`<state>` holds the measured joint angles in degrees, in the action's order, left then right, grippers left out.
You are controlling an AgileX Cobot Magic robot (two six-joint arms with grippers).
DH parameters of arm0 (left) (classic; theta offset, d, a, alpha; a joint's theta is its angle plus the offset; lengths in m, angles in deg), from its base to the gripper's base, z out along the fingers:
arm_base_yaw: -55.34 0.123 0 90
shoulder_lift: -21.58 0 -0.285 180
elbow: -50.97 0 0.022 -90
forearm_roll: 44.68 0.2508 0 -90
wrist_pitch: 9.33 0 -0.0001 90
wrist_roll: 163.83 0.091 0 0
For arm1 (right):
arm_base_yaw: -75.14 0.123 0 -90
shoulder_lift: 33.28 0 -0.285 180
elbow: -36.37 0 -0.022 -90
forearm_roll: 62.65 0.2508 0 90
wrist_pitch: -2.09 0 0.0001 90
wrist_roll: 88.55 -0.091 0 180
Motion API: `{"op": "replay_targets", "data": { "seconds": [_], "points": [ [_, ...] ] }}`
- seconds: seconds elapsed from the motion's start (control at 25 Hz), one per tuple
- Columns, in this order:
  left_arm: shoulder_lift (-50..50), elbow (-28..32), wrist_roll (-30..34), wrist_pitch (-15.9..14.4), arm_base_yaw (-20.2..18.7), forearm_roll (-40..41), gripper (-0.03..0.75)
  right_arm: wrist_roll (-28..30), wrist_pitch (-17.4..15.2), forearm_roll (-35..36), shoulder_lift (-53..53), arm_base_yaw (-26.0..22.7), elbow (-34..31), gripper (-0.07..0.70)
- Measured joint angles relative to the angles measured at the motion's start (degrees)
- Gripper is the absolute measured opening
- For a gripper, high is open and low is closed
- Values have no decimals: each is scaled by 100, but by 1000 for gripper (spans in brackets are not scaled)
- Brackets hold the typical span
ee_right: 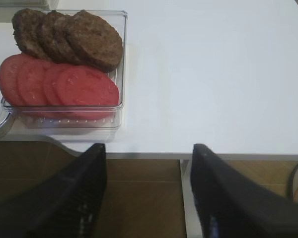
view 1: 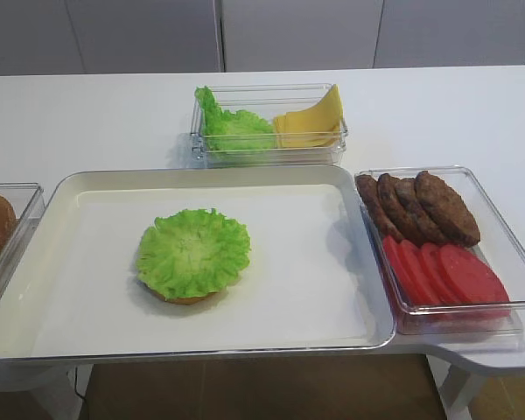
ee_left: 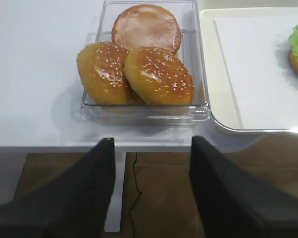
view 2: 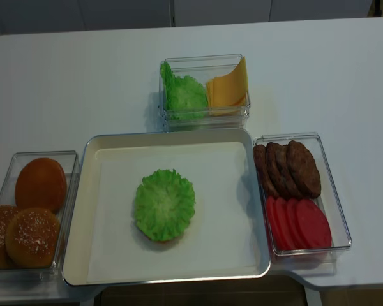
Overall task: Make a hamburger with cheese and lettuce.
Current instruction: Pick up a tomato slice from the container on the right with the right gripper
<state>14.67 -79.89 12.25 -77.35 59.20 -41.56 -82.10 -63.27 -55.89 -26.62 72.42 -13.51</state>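
While both claws, right and left, gape empty off-table, the hamburger sits far on the tray

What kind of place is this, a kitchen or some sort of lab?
Probably a lab bench set up as a burger station, not a real kitchen. A plain white table holds a tray and clear bins of sorted buns, patties and cheese.

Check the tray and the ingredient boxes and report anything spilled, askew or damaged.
Nothing stands out. The hamburger sits on the tray, its lettuce covering the bun. Spare lettuce and cheese, patties, tomato slices and buns all lie inside their boxes.
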Motion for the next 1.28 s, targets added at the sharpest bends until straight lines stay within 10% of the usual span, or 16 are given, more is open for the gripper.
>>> {"op": "replay_targets", "data": {
  "seconds": [1.28],
  "points": [
    [0, 0, 0, 0, 0, 0, 362, 48, 0, 0, 0, 0, 0, 407]
  ]
}}
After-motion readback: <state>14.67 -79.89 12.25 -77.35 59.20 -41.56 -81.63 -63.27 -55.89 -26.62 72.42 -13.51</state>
